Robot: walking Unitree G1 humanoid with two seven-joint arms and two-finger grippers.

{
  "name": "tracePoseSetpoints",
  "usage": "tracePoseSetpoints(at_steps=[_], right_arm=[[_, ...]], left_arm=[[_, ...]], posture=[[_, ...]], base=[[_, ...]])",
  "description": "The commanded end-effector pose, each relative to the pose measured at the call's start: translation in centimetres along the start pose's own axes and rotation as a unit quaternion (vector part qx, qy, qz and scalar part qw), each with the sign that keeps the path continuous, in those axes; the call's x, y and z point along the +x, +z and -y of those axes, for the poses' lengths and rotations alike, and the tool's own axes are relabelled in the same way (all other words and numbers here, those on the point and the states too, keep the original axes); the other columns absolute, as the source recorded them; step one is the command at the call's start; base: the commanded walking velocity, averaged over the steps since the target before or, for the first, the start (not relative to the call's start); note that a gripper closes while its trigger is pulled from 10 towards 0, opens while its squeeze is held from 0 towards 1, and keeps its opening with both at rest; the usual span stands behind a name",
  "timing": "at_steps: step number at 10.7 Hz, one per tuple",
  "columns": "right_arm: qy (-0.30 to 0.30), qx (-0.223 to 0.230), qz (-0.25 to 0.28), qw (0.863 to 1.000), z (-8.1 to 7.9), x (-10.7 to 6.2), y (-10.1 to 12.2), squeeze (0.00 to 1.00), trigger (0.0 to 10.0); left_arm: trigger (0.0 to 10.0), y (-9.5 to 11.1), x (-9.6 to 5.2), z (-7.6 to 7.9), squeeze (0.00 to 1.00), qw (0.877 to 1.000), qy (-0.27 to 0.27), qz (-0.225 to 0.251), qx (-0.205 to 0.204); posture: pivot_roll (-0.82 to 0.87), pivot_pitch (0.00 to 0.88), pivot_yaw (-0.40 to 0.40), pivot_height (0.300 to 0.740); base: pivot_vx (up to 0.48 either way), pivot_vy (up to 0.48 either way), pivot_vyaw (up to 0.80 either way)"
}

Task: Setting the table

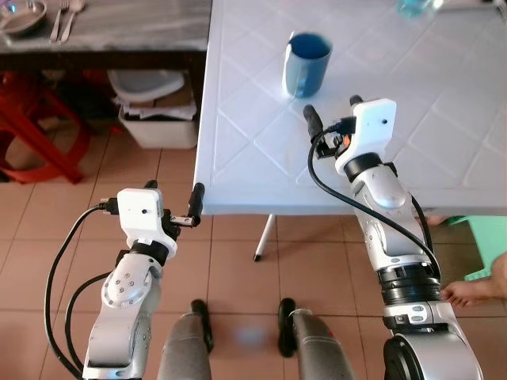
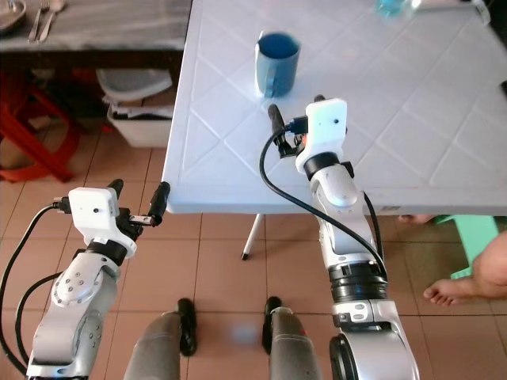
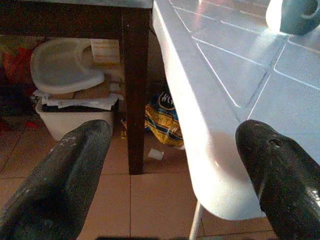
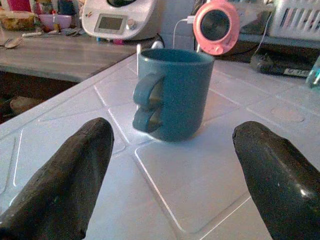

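A blue mug (image 1: 306,63) stands upright on the white plastic table (image 1: 444,119), its handle turned toward the table's left edge. My right gripper (image 1: 333,111) hovers over the table just on the near side of the mug, open, with nothing between its fingers. In the right wrist view the mug (image 4: 172,92) stands a short way ahead, centred between the two fingers. My left gripper (image 1: 174,190) is open and empty, held at the table's near left corner, slightly above its edge (image 3: 210,165).
A dark side table (image 1: 119,36) at the far left carries a metal bowl (image 1: 24,16) and cutlery (image 1: 63,20). Under it sit a white bin (image 1: 158,119) and a red stool (image 1: 40,127). A person's foot (image 1: 475,293) rests at the right, beside a green stool (image 1: 485,237).
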State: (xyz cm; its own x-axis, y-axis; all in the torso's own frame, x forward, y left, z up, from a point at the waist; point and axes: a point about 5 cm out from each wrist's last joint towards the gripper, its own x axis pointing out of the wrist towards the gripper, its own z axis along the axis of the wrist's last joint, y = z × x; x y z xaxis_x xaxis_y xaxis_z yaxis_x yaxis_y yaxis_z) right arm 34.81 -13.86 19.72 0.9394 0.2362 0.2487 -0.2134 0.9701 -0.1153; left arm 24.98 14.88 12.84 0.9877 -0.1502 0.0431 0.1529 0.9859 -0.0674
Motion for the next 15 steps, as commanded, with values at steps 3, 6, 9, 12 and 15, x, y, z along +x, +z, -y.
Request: tracePoseSetpoints(at_steps=[3, 6, 9, 12, 15], right_arm=[[-0.001, 0.011, 0.011, 1.0, 0.1, 1.1, 0.8, 0.0, 10.0], [0.008, 0.012, 0.023, 1.0, 0.3, 2.0, 1.6, 0.0, 10.0], [0.04, -0.002, 0.034, 0.999, -0.4, 3.7, 3.0, 0.0, 10.0], [0.044, -0.014, 0.053, 0.998, -0.7, 5.4, 4.7, 0.0, 10.0], [-0.004, -0.016, 0.036, 0.999, 0.7, 5.6, 4.4, 0.0, 0.0]], left_arm=[[10.0, 0.1, -1.5, -0.7, 0.0, 1.0, 0.002, -0.025, 0.018], [10.0, 0.4, -2.0, -1.0, 0.0, 0.999, -0.006, -0.039, 0.027], [10.0, 0.5, -2.3, -0.9, 0.0, 0.998, -0.007, -0.047, 0.029], [10.0, 0.4, -2.4, -0.8, 0.0, 0.998, -0.006, -0.051, 0.027], [10.0, 0.4, -2.4, -0.7, 0.0, 0.998, -0.004, -0.051, 0.024]], posture=[[0.06, 0.393, 0.078, 0.74], [0.09, 0.415, 0.101, 0.74], [0.09, 0.421, 0.099, 0.74], [0.09, 0.419, 0.089, 0.74], [0.09, 0.417, 0.081, 0.74]], base=[[0.0, 0.0, 0.0], [0.0, 0.0, 0.0], [0.0, 0.0, 0.0], [0.0, 0.0, 0.0], [0.0, 0.0, 0.0]])
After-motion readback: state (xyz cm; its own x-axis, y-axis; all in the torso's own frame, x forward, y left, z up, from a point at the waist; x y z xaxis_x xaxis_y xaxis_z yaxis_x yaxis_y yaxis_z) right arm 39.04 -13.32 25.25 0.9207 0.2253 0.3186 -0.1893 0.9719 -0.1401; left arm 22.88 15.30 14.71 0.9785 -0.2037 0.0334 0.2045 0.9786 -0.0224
